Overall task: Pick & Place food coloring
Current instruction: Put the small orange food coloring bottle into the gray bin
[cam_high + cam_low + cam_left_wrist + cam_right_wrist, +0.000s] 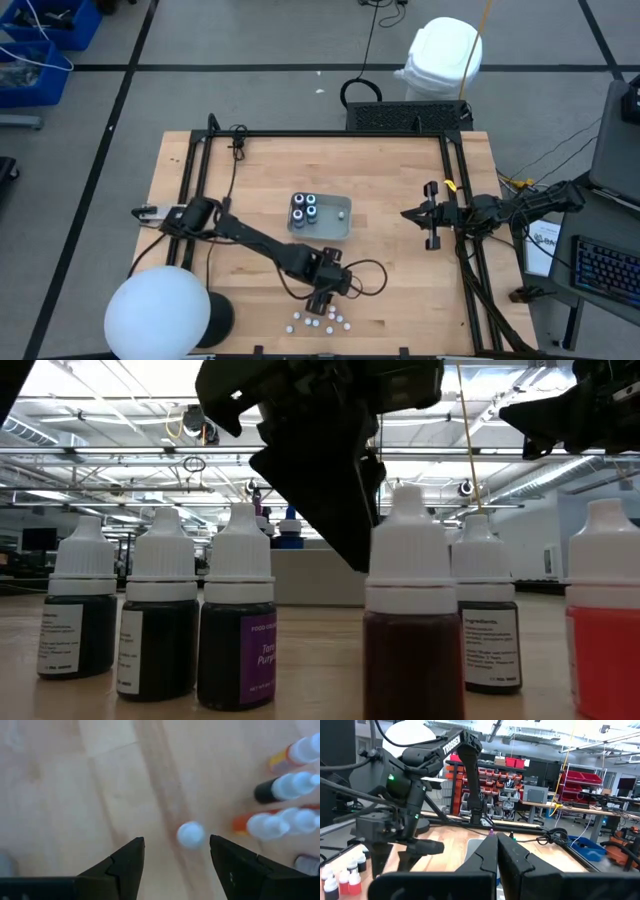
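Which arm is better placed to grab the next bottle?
Left. Its gripper hangs open right above a white-capped bottle in the cluster near the table's front edge; the right gripper waits shut at the far right side.

A pale wooden worktop (250, 180) carries a grey tray (338, 226) near its middle and a cluster of small white-capped bottles (320, 322) along its near edge.

The front-edge bottles (318, 322) are of different colours.
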{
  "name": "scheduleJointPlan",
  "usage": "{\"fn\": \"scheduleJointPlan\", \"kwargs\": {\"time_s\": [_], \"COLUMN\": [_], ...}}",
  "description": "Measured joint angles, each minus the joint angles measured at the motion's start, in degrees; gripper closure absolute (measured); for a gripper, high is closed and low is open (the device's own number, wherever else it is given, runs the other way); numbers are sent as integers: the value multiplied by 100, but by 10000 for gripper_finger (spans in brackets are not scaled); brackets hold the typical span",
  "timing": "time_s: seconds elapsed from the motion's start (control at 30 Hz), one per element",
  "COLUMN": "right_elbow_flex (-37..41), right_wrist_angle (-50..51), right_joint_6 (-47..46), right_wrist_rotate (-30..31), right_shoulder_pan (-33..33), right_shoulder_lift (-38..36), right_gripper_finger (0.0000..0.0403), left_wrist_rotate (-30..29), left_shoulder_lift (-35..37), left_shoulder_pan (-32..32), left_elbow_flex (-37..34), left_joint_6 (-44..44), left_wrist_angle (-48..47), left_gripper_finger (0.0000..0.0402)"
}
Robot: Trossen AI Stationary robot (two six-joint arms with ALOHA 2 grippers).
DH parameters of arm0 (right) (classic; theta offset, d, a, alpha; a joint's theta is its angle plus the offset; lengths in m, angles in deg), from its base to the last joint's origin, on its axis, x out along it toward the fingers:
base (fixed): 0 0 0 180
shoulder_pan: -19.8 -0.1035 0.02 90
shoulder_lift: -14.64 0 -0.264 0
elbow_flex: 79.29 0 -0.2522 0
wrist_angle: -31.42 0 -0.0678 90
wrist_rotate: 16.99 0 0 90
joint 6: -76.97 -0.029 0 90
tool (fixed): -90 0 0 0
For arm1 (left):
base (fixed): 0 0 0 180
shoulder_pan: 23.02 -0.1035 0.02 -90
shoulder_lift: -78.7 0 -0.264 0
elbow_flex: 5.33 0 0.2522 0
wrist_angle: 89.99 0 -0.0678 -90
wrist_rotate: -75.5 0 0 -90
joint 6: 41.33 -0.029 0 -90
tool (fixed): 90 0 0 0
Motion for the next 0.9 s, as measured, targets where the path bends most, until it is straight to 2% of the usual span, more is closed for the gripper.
{"fn": "scheduleJointPlan", "kwargs": {"time_s": [0.17, 0.9], "right_elbow_flex": [1, 2], "right_wrist_angle": [5, -7], "right_joint_6": [19, 84], "right_wrist_rotate": [4, 12], "right_shoulder_pan": [0, 0], "right_shoulder_lift": [5, 5], "right_gripper_finger": [403, 403], "left_wrist_rotate": [276, 284], "left_shoulder_lift": [-65, -140], "left_shoulder_pan": [-5, -7], "left_elbow_flex": [2, 3], "left_joint_6": [-20, 186], "left_wrist_angle": [158, 380], "left_gripper_finger": [172, 172]}}
